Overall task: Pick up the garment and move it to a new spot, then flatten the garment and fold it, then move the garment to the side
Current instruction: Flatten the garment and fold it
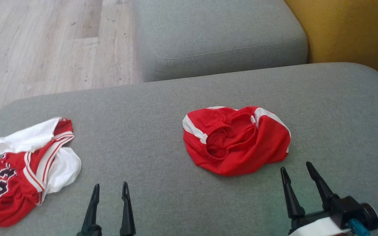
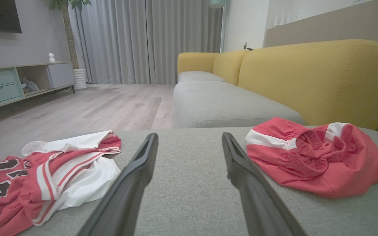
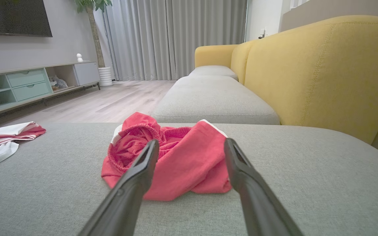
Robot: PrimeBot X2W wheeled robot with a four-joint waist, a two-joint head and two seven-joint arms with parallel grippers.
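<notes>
Grey sofa cushion (image 1: 162,108) carries everything, with pale wood floor (image 1: 44,49) beyond and a yellow backrest (image 3: 323,65) behind. Crumpled red shorts (image 1: 236,141) lie right of its centre, untouched. The right gripper (image 1: 296,166) points at them from the front edge, jaws apart, seemingly lined up to pick. The left gripper (image 1: 110,184), also spread, is near a jersey heap (image 1: 28,164) at the left edge.

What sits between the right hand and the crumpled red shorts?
Nothing: bare grey cushion separates the right hand from the red shorts, clear in the head view.
</notes>
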